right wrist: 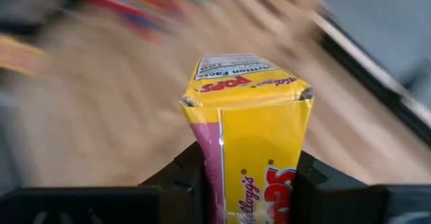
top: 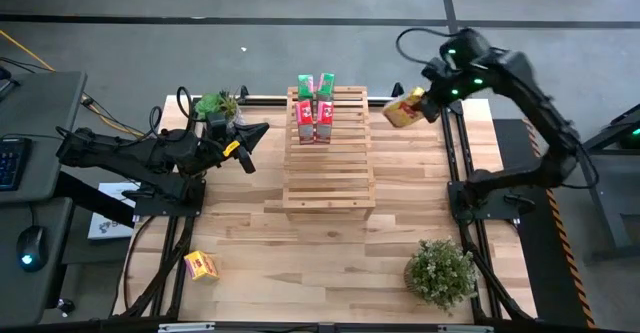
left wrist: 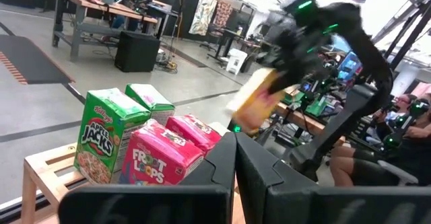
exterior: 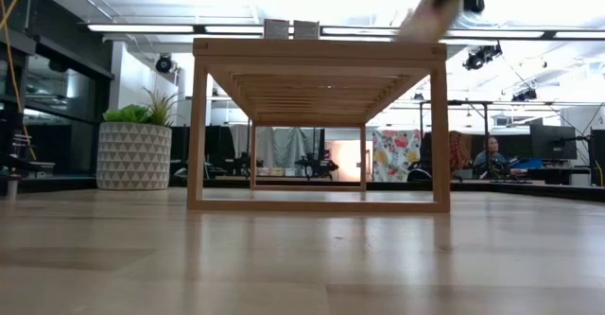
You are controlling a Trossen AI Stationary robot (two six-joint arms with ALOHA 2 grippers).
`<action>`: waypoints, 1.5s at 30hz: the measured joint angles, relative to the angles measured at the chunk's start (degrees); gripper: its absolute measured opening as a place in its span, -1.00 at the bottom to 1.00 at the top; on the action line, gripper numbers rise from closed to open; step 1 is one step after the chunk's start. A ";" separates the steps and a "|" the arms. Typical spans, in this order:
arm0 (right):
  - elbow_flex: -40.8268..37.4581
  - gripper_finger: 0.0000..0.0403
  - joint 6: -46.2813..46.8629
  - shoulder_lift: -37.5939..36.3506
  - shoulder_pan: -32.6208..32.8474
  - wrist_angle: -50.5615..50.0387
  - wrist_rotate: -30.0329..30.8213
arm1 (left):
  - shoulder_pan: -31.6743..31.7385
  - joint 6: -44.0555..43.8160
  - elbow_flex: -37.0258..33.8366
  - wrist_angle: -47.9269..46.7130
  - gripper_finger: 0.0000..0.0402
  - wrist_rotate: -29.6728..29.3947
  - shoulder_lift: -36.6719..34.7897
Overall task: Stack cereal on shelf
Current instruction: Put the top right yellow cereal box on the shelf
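A: While clamped between the right gripper's [top: 418, 104] two dark fingers, rides in the air just off the shelf's [top: 328, 178] right far corner: a yellow cereal box [top: 404, 109], tilted, clear of the table [top: 300, 243].

B: Seen close in the right wrist view as well?

A: Yes: yellow box [right wrist: 250, 140] squeezed on both sides, panel with fine print facing outward, blurred wood beyond.

B: And on the rack itself?

A: Four boxes, standing upright at the far end of the top tier: two green boxes [top: 316, 84] at the back, two pink-red boxes [top: 315, 120] touching them in front. From the left wrist view, shown as a green Apple Jacks box [left wrist: 101, 140] beside a pink Froot Loops box [left wrist: 161, 158], with their twins behind.

B: Sixth box?

A: Second yellow box [top: 201, 265], lying flat on the table near its left front corner, well apart from the rack.

B: Left arm?

A: Parked left of the shelf, left gripper [top: 250, 143] pointing toward it, fingers pressed together, holding nothing.

B: Anything else on the table?

A: Leafy plant [top: 440, 271] near the right front corner; another plant [top: 218, 104] at the far left, behind the left arm. From the low view, the slatted rack [exterior: 318, 126] and a blurred pale box [exterior: 423, 17] above its right post.
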 joint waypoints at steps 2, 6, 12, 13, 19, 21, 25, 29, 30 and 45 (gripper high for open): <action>4.95 -0.44 4.68 -0.89 5.47 0.02 -2.91 | -0.01 0.00 0.00 0.00 -1.00 0.00 0.00; 13.89 -0.44 12.70 1.17 20.51 1.28 0.35 | 0.00 0.02 0.00 0.02 -1.00 -0.01 0.00; 21.72 -0.44 12.08 10.07 37.75 3.50 10.58 | 0.00 0.04 0.00 0.01 -1.00 -0.01 0.00; 22.47 -0.44 10.64 11.74 39.46 3.58 11.76 | 0.00 0.04 0.00 0.02 -1.00 -0.01 0.00; 24.76 -0.44 4.18 21.20 44.86 5.21 14.50 | 0.00 0.06 0.00 0.00 -1.00 -0.01 0.00; 24.76 -0.44 1.85 24.09 45.61 6.31 14.83 | 0.00 0.07 0.00 0.00 -1.00 -0.01 -0.01; 24.76 -0.44 -1.08 28.96 46.10 9.97 16.74 | 0.00 0.07 0.00 0.00 -1.00 -0.01 -0.01; 24.76 -0.44 -3.57 32.38 45.96 12.75 16.98 | 0.00 0.07 0.00 -0.02 -1.00 -0.01 0.00; 24.76 -0.43 -4.00 32.97 45.94 13.23 16.99 | 0.00 0.04 0.00 -0.02 -1.00 -0.01 0.00; 24.76 -0.19 -6.38 35.17 45.38 14.23 26.00 | 0.00 0.00 0.00 0.00 -1.00 -0.01 -0.01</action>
